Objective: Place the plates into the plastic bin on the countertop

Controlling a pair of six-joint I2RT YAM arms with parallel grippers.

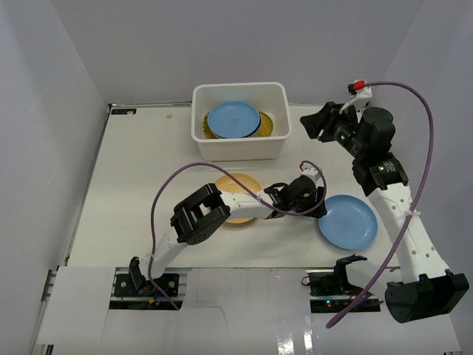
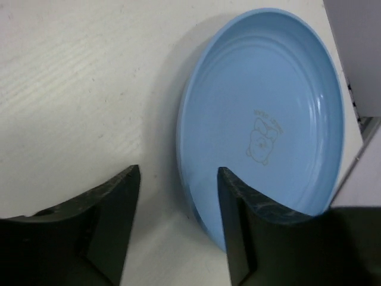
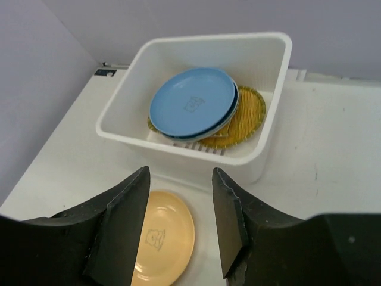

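Left wrist view, entry one: left hand, fingers spread, gripping nothing. I log it as closing.

Entry two: loose blue plate, lying flat on the tabletop. Its near rim runs between the two fingers. One finger stands over the plate's edge and the other over bare tabletop beside it. The rest of the plate spreads ahead of the hand and off to the side of the finger above it. I cannot tell whether either finger touches the rim.

Entry three: right hand, fingers apart, empty, raised well clear of the tabletop. It faces the plastic bin, which lies ahead of it and below.

Entry four: bin contents. A binned blue plate sits on top, with a woven yellow plate showing beneath it on one side.

Entry five: yellow-orange plate, flat on the tabletop, below the right hand and short of the bin.

Assessment: the left hand is much the nearer to the loose blue plate, already astride its rim. I judge the next move depends on that rim staying between the fingers as they close. A round plate offers no long axis, so any stretch of rim serves.
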